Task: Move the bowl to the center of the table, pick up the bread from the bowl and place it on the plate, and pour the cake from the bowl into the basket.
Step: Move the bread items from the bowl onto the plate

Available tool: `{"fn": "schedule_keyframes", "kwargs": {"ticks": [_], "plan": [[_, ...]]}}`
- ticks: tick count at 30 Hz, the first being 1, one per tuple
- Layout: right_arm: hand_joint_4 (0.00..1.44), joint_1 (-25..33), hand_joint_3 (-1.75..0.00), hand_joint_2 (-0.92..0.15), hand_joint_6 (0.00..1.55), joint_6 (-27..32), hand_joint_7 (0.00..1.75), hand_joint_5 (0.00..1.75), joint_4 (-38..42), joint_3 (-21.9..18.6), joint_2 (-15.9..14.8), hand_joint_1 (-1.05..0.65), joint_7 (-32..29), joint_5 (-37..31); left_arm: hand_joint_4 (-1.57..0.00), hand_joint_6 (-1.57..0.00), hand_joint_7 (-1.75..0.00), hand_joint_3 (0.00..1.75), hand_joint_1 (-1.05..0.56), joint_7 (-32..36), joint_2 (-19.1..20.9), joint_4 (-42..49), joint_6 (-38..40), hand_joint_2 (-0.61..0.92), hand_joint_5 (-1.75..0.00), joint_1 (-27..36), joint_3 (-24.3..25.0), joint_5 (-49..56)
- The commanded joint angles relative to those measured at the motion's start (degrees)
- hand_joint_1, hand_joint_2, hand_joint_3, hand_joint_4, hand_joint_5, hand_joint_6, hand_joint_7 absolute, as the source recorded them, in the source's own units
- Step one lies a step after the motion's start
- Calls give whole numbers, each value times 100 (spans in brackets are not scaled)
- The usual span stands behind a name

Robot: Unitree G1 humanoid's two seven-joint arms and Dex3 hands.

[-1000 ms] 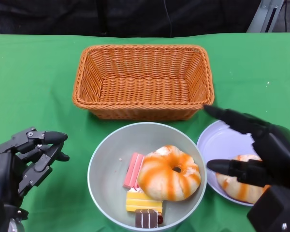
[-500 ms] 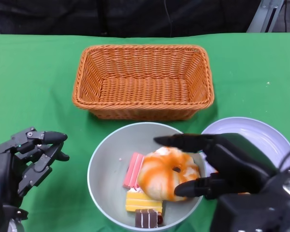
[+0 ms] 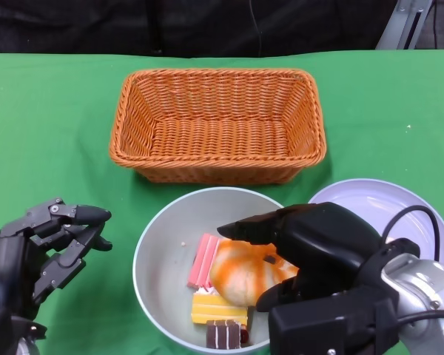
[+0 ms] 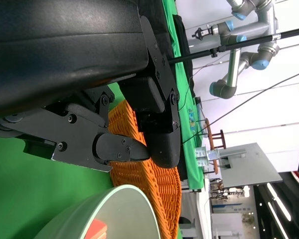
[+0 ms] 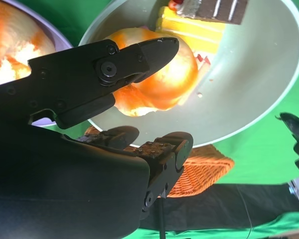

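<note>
The grey bowl [image 3: 163,244] sits at the near centre of the green table. It holds an orange-glazed bread [image 3: 237,272], a pink wafer [image 3: 203,260], a yellow cake [image 3: 218,309] and a chocolate cake [image 3: 223,334]. My right hand [image 3: 311,244] hangs over the bread with its fingers spread on either side of it. The right wrist view shows the bread [image 5: 164,84] between a finger [image 5: 109,67] and the lower fingers, which are not closed on it. My left hand [image 3: 44,248] hovers left of the bowl, fingers loosely bent, holding nothing.
An orange wicker basket [image 3: 218,126] stands behind the bowl with nothing in it. A pale plate [image 3: 377,203] lies to the bowl's right, partly behind my right arm. The right wrist view shows a second glazed bread [image 5: 10,45] on that plate.
My right hand has swung left from the plate to the bowl and now covers the bread there. The left hand has barely moved.
</note>
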Motion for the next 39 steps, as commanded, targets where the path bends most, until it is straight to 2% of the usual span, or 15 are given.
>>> {"fn": "schedule_keyframes", "kwargs": {"ticks": [1, 10, 17, 21, 28, 32, 39], "plan": [[26, -131, -3, -92, 33, -60, 0, 0, 185, 124, 4, -81, -83, -202, -88, -102, -76, 27, -19, 90, 37, -78, -101, 92, -123, 112, 18, 7], [25, -360, -6, -92, 34, -373, 1, 0, 944, 365, 33, -87, -619, -656, -87, -101, -78, 28, -19, 131, -10, -215, -73, 92, -123, 186, 16, 5], [23, -508, -10, -92, 34, -441, 0, 0, 1360, 479, 59, -86, -566, -762, -86, -100, -79, 28, -18, 100, -22, -220, -128, 92, -123, 203, 16, -36], [25, -662, -9, -92, 35, -596, 1, 1, 1979, 663, 160, -86, -874, -893, -86, -99, -79, 29, -18, 165, -39, -322, -113, 92, -123, 268, -7, 25], [27, -868, -7, -92, 36, -633, 1, 2, 2571, 814, 312, -85, -1166, -1007, -86, -99, -81, 28, -19, 184, -67, -402, -67, 92, -123, 311, -28, 14], [29, -1013, -6, -92, 36, -639, 0, 2, 2966, 945, 377, -82, -1401, -1087, -86, -99, -81, 28, -18, 202, -86, -417, -110, 92, -123, 322, -28, 34], [43, -1101, -4, -92, 43, -751, 2, 8, 3311, 1094, 373, -75, -1716, -1151, -85, -97, -83, 29, -18, 170, -80, -384, -149, 92, -123, 310, -17, 17]]}}
